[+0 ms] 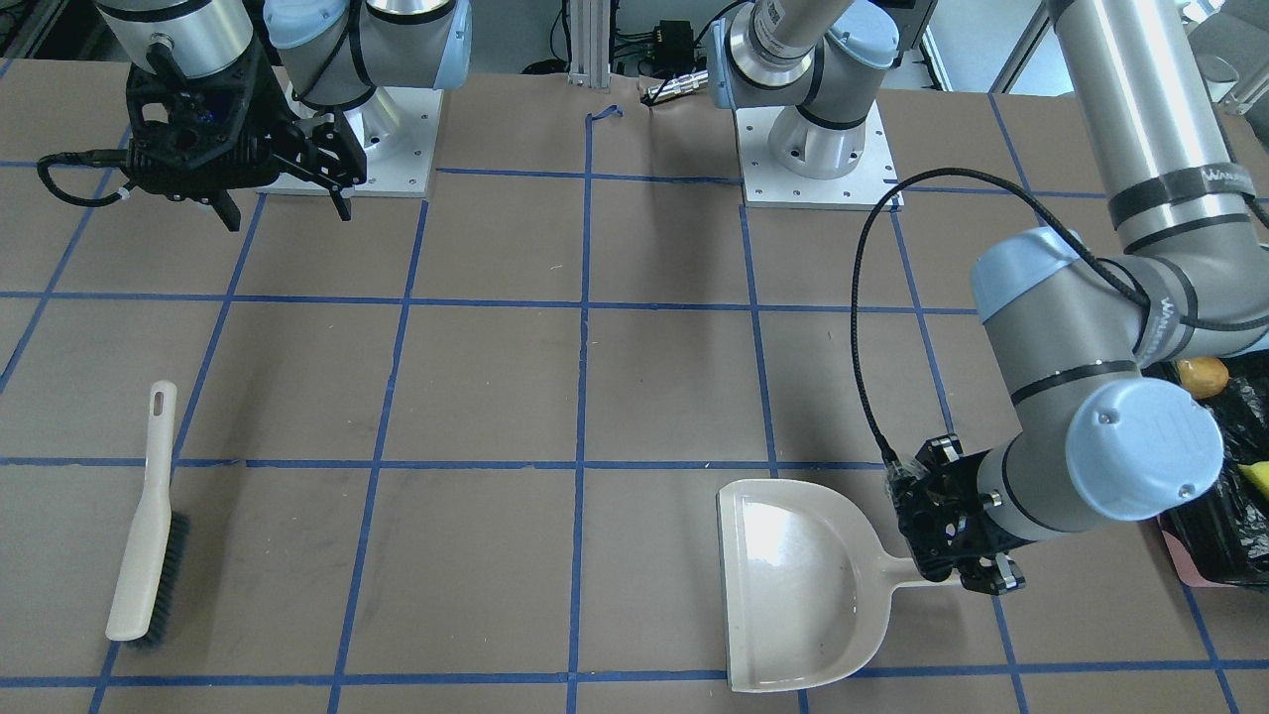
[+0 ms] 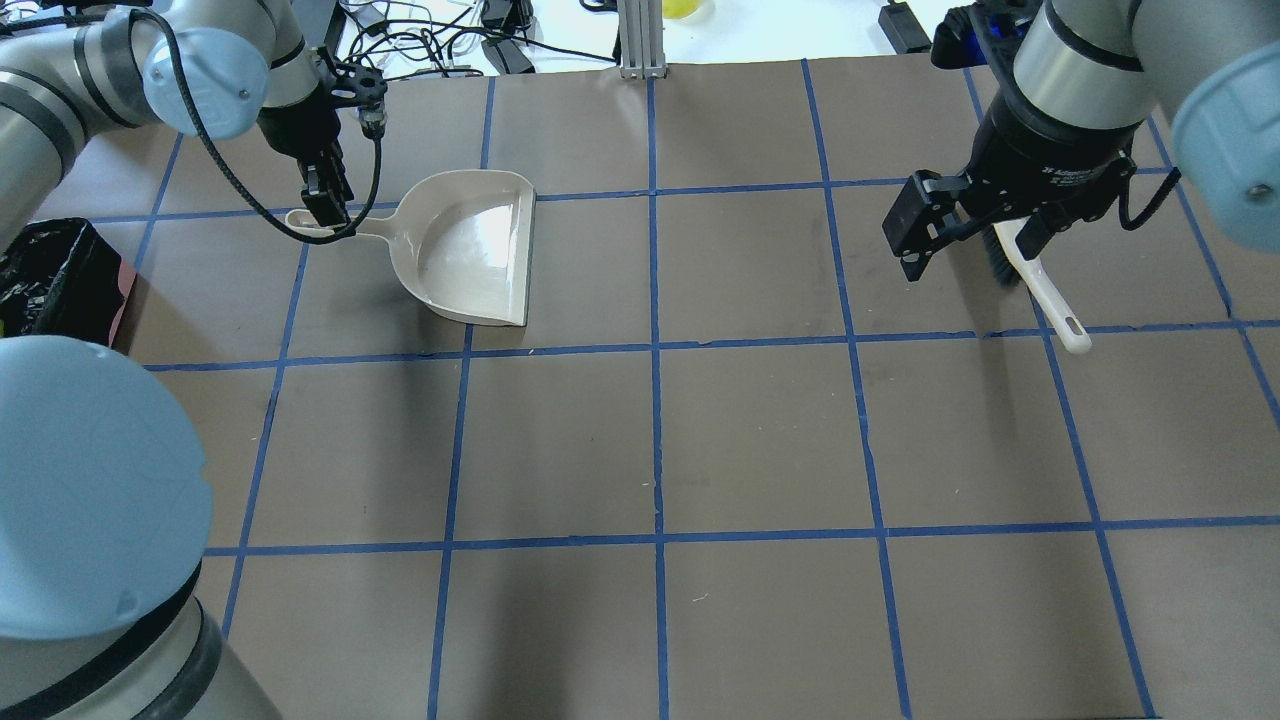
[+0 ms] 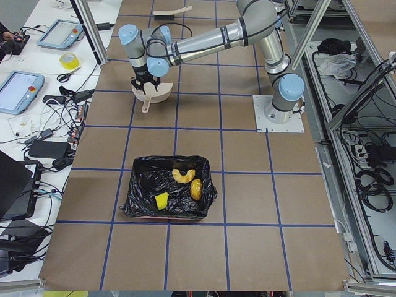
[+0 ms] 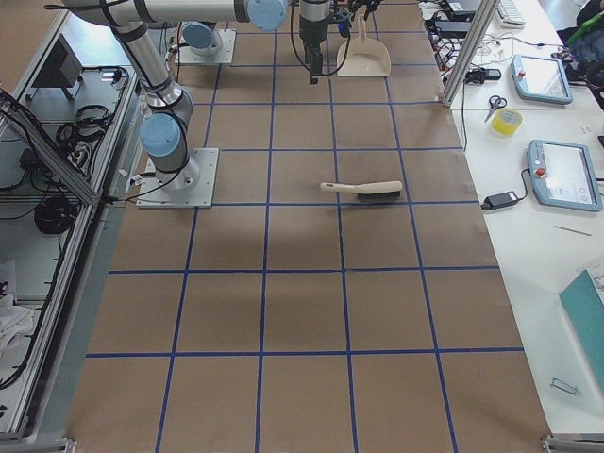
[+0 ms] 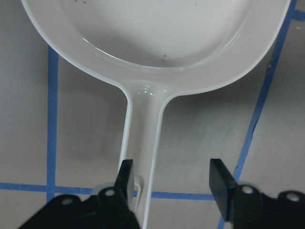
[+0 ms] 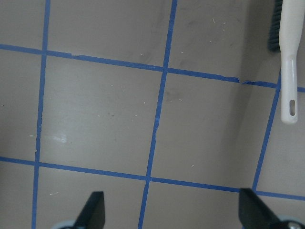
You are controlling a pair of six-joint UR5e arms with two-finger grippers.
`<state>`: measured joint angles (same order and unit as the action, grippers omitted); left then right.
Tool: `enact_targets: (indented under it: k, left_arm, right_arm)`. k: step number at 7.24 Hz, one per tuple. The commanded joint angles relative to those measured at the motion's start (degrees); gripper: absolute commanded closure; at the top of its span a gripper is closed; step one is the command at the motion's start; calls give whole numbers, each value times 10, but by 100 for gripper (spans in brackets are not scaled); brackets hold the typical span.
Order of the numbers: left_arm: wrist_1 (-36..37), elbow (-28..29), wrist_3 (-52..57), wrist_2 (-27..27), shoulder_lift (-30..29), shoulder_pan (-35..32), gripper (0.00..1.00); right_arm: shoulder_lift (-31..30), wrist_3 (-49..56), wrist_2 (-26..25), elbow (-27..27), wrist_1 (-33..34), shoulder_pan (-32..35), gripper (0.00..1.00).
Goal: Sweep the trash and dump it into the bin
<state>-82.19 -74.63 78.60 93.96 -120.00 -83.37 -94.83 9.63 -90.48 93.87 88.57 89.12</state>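
Observation:
The trash lies inside the bin (image 3: 167,213), a pink-sided container lined with black plastic: a yellow-brown lump (image 3: 196,189), a curved orange peel piece (image 3: 182,175) and a green-yellow sponge wedge (image 3: 161,201). The lump (image 1: 1203,375) also shows in the front view inside the bin (image 1: 1214,540). My left gripper (image 5: 171,167) is open, with its jaws on either side of the cream dustpan's (image 5: 157,28) handle, low over the table (image 2: 325,212). My right gripper (image 6: 171,198) is open and empty, held above the table (image 2: 965,250) near the brush (image 2: 1040,290).
The empty dustpan (image 1: 793,585) rests flat on the brown, blue-taped table. The cream brush (image 1: 149,516) with dark bristles lies flat, also seen in the right wrist view (image 6: 289,62). The bin (image 2: 50,280) sits at the table's end on my left.

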Motion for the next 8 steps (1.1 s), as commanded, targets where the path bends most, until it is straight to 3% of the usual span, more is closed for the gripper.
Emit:
enact_targets:
  k: [1,5,8]
  left_arm:
    - [-60,-1,-187,-3,58,-27,26]
    - [-188,-8,-473,-9,182,-27,19]
    - [-220,-15,-618,-14,254,-24,19]
  right_arm:
    - [-1,-4,-2,0,4,0,0]
    - [-1,-18,-3,0,13,0,0]
    - [-1,-31,-3,0,11,0,0]
